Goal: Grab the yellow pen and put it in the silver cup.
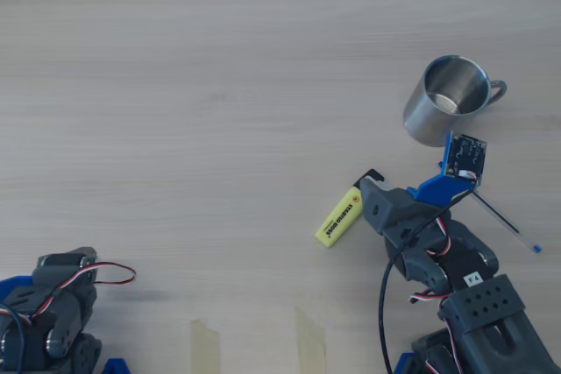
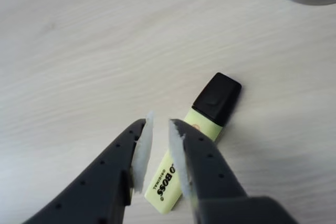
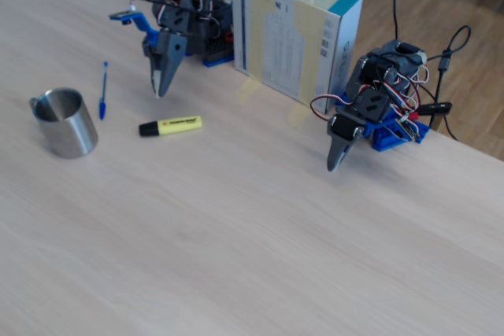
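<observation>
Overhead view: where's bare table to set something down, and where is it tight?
Free: the whole stretch left of the silver cup and above the yellow pen, plus the middle between the parked second arm and the pen. Tight: the lower right, where gripper, pen, cup and blue pen cluster.

Bench clutter apart from the job

A pale wood-grain bench (image 1: pixel 219 67) fills the overhead view; two strips of tan tape (image 1: pixel 206 343) sit at its bottom edge, centre of the frame. A thin ballpoint pen with a blue cap (image 1: pixel 507 225) lies at the right of that view, and in the fixed view the same pen (image 3: pixel 103 90) lies at the upper left. A white and blue cardboard box (image 3: pixel 295 33) stands upright at the top centre of the fixed view, taped to the bench, with black cables (image 3: pixel 449 53) in the upper right corner
</observation>
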You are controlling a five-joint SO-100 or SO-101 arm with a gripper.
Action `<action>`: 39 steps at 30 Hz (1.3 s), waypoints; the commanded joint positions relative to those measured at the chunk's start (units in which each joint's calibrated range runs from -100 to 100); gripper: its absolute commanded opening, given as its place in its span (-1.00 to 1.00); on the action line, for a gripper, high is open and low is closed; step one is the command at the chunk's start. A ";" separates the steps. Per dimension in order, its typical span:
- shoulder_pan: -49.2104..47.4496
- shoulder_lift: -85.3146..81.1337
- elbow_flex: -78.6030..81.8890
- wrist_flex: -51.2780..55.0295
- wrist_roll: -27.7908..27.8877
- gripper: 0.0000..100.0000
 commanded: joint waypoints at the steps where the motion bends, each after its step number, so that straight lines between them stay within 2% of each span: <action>1: 0.67 3.09 -5.80 1.19 -0.29 -0.76; 7: 0.24 11.07 -17.59 13.55 -3.26 -0.67; 13: 0.50 21.21 -31.65 24.19 -3.46 -0.66; 30: 0.67 48.40 -51.60 24.53 -3.10 -0.66; 39: 2.77 52.55 -53.23 24.53 -3.26 -0.70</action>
